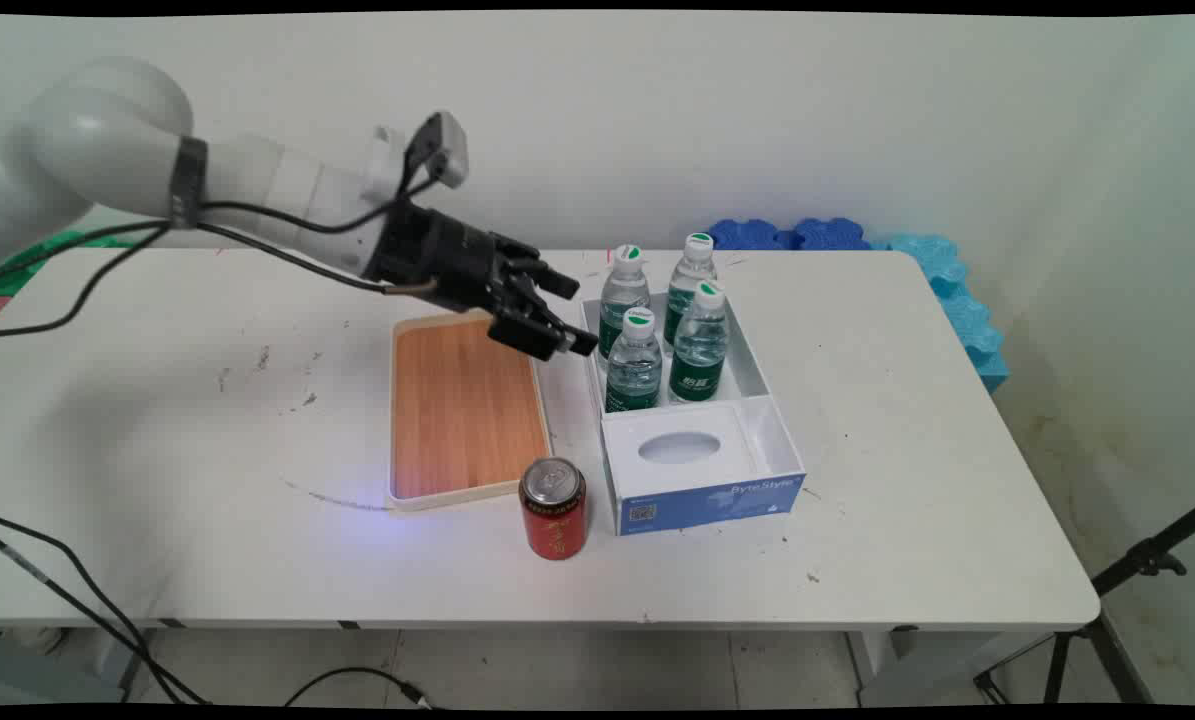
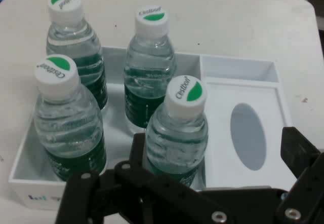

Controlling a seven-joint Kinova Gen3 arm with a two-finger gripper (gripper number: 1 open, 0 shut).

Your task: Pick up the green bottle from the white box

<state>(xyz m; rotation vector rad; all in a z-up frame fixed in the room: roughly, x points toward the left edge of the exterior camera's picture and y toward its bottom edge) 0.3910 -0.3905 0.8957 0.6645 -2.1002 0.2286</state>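
Observation:
My gripper (image 1: 572, 315) (image 2: 217, 155) is open and holds nothing. It hangs just left of a white box (image 1: 757, 368) (image 2: 238, 64) with a blue front, above the far right corner of a wooden tray (image 1: 462, 410). Several small water bottles with green labels and white caps stand upright in the box's far compartment. Nearest to the fingers is the front-left bottle (image 1: 634, 362) (image 2: 178, 127), a short way ahead of them, with the back-left bottle (image 1: 624, 290) (image 2: 66, 117) beside it. The box's near compartment has a white insert with an oval hole (image 1: 679, 447) (image 2: 248, 130).
A red drinks can (image 1: 554, 508) stands upright in front of the tray and left of the box's blue front. Blue foam pieces (image 1: 932, 265) lie at the table's far right corner. Black cables hang from the arm over the table's left side.

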